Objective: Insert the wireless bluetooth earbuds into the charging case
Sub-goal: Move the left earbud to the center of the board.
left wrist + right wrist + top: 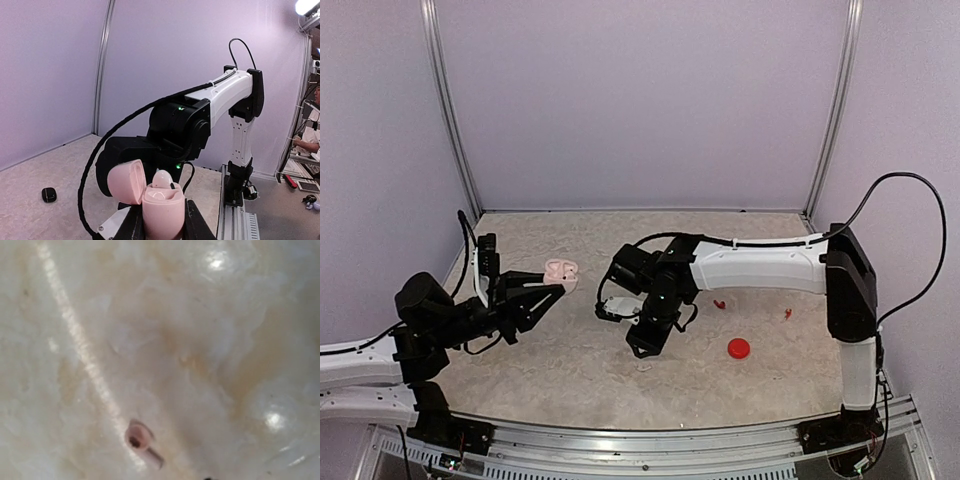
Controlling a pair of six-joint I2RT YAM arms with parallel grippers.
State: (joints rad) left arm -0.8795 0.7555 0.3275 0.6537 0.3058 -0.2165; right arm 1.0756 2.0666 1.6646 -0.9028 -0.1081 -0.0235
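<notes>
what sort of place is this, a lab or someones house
Most likely a robotics lab test cell. Plain lilac panels in aluminium posts enclose the table, the left arm and right arm are bolted to a metal rail, and a person is at a desk outside.

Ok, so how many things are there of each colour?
Pink: 3 (open pink case, seated earbud in it, loose pink earbud)
Red: 3 (round red case, two red earbuds)
Black: 1 (black case)
Total: 7
</notes>
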